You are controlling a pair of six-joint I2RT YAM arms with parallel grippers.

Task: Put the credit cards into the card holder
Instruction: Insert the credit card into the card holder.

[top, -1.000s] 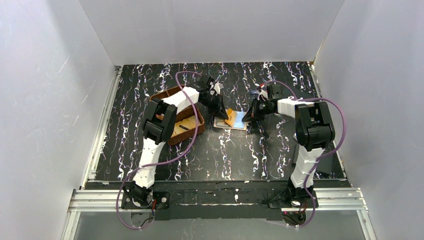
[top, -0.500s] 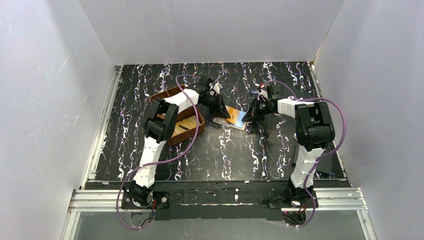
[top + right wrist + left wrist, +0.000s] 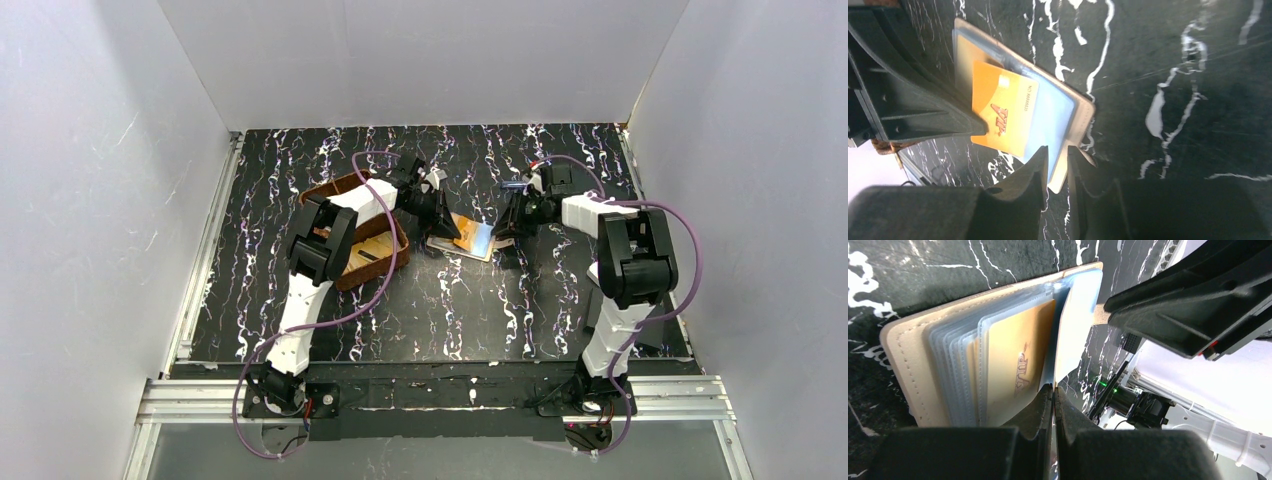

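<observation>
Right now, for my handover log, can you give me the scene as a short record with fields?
card holder: lying open, clear sleeves fanned
orange card: among the sleeves, VIP print showing
left fingers: shut, tips at the sleeves' edge
right fingers: slightly parted, holder's near edge between them
woven tray: left of the holder

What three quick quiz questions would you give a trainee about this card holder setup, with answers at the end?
1. True or false: the card holder lies open on the table.
2. Which word is printed on the orange card? A) VIP B) BANK C) GOLD
3. Fill in: the brown woven tray sits beside the ___ arm.
Key: 1 true; 2 A; 3 left.
</observation>
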